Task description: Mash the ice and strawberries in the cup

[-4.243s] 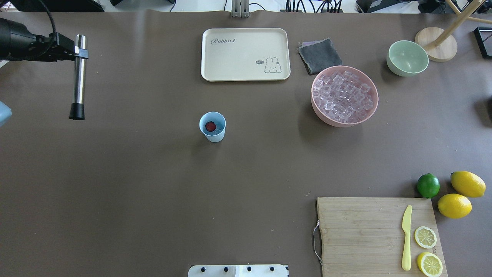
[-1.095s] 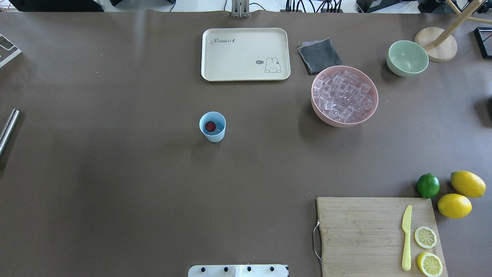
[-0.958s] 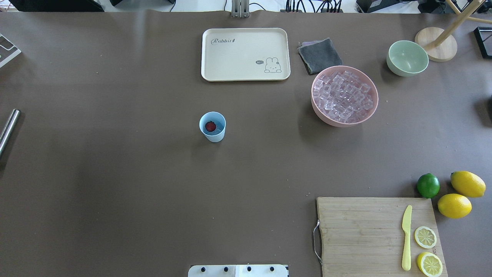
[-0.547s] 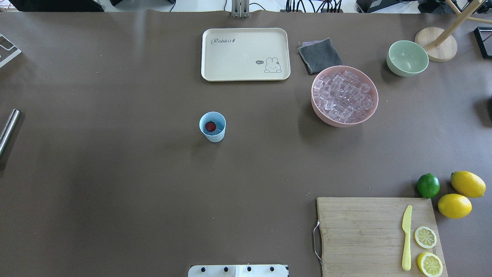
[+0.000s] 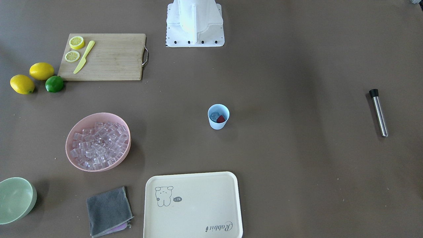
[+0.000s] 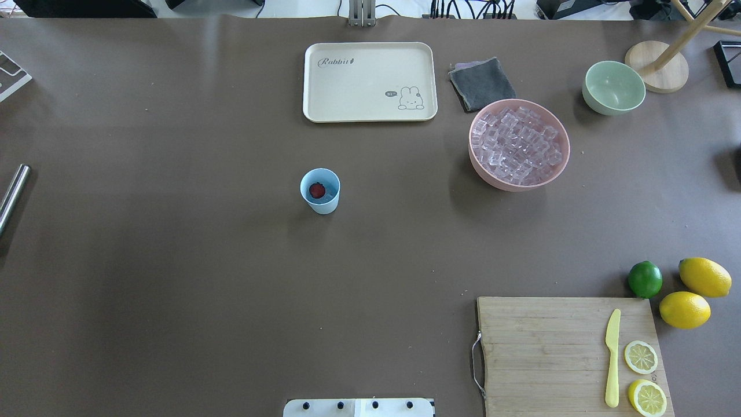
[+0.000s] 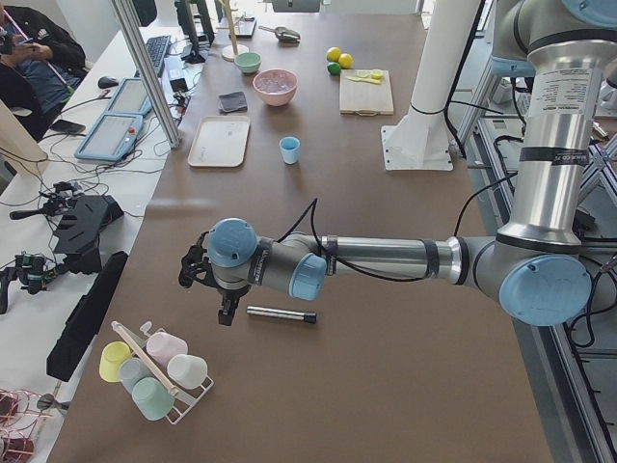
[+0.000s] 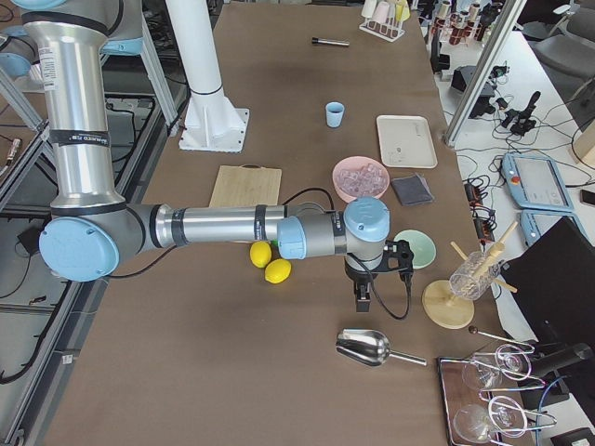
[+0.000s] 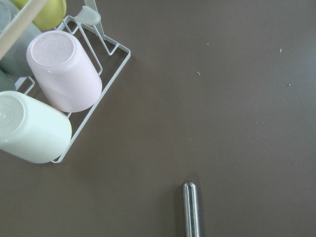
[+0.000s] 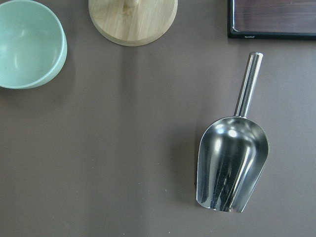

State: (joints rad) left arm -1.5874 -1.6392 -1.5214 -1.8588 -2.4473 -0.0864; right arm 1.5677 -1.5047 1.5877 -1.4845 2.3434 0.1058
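The light-blue cup (image 6: 320, 191) stands mid-table, also in the front view (image 5: 218, 116). In it lie a red strawberry (image 6: 316, 190) and a clear ice cube (image 5: 215, 116). More ice (image 6: 518, 145) fills the pink bowl (image 6: 480, 168). A steel muddler with a black tip (image 5: 378, 112) lies flat on the table at the far left, apart from everything. My left gripper (image 7: 224, 311) hovers just beyond the muddler's end (image 9: 191, 210). My right gripper (image 8: 361, 295) hovers over the table near a metal scoop (image 10: 232, 163). I cannot tell whether either gripper is open or shut.
A cream tray (image 6: 369, 81), a grey cloth (image 6: 481, 84) and a pale green bowl (image 6: 613, 87) stand at the back. A cutting board (image 6: 570, 353) with a knife and lemon slices, a lime (image 6: 645, 278) and lemons are front right. A cup rack (image 9: 44, 94) stands by my left gripper.
About four seconds ago my left gripper held the muddler in the air at the left. Now the muddler lies on the table and the arm is out of the overhead view. Nothing on the table moved in the last second.
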